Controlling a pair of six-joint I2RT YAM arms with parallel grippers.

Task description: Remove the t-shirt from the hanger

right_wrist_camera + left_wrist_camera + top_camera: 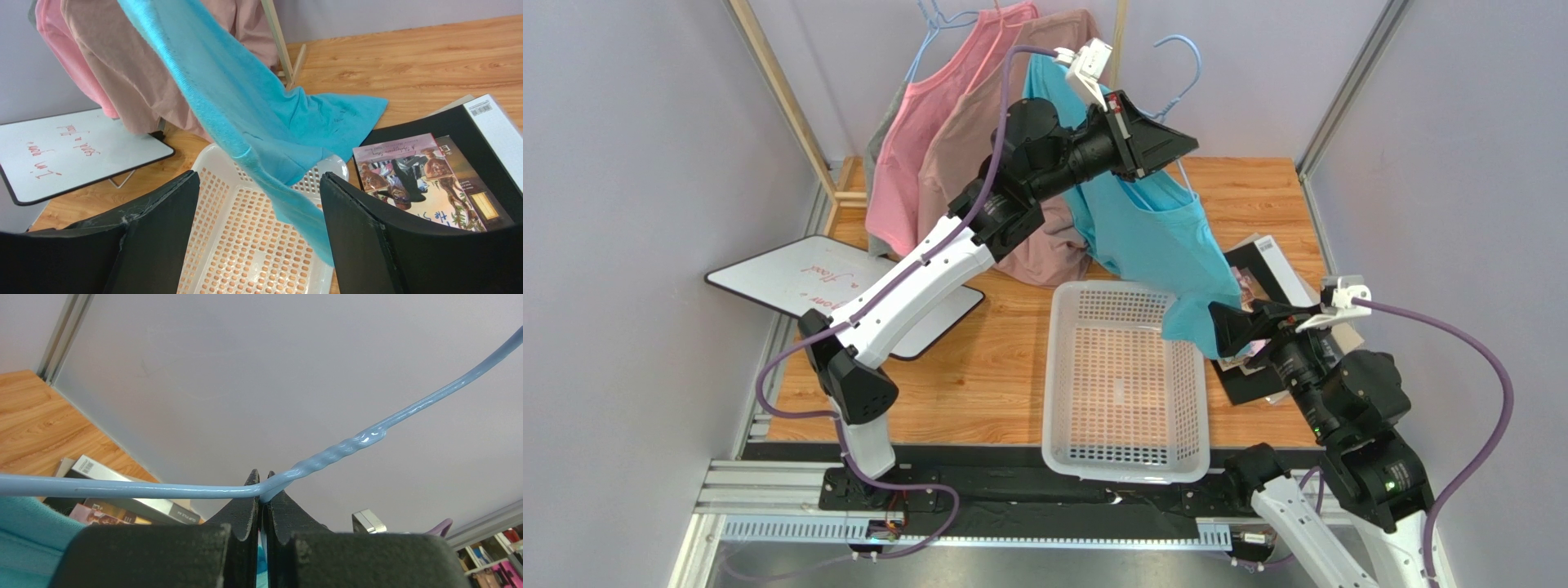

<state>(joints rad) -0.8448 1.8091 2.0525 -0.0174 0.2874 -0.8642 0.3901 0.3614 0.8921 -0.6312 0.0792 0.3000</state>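
On a wooden table (1014, 355) fenced by grey walls, two robot arms are working to free a turquoise t-shirt (1149, 233) from its hanger (1196, 64). The shirt is hanging high at the back of the table, next to a pink shirt (928, 135) and a brownish shirt (977, 147). It is sloping down towards the right arm, its lower end trailing over the far right corner of a white basket (1124, 472) and beside some books (1259, 263).

The left gripper (1185, 145) is holding the light-blue wire aloft, its jaws clenched on the hanger just below the twisted neck. The right gripper (1222, 321) is waiting at the hem with its jaws spread wide. The wrist view shows fabric dangling between the fingers (368, 226), and nothing is being pinched.

The cotton looks light, soft and limp. It is likely to stretch and drag on the wire rather than slide off cleanly, so a firm pinch on a thick fold near the hem or side seam seems the best hold. The wire is thin, stiff and glossy, so it may be turning easily in a grip. How much of the hanger is inside the shirt cannot be told.
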